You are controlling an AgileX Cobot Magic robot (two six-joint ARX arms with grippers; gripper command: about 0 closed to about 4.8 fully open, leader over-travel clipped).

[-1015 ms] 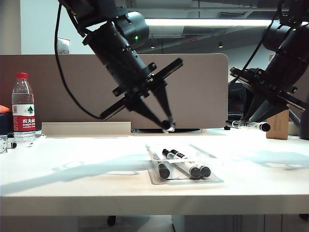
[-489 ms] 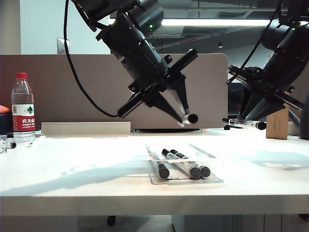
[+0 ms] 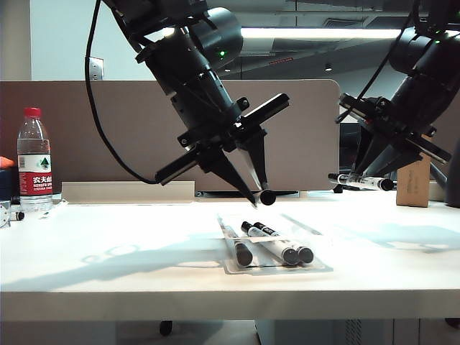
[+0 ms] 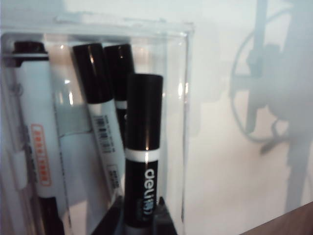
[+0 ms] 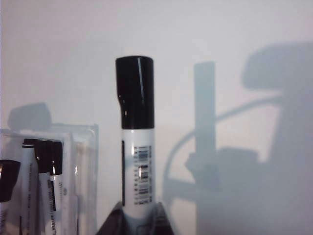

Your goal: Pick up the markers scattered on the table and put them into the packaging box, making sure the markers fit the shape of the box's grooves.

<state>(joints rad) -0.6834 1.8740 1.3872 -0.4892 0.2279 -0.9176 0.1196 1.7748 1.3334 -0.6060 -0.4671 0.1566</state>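
Plainly, the placing step is in hand. The left gripper (image 3: 260,194), at centre frame in the exterior view, hangs just above the box (image 3: 316,264), its jaws closed on a marker (image 4: 143,152) held about level, its end towards the exterior camera. The box, a shallow clear plastic tray with moulded ridges, lies on the white tabletop (image 3: 108,259) below centre and holds three markers (image 3: 277,244) side by side. At right, raised and apart from the box, the right gripper (image 3: 361,181) has its jaws closed on another marker (image 5: 136,137). Each marker is a slim white barrel with dark print and a glossy black cap. Next, the left marker likely drops into the box as the jaws open.
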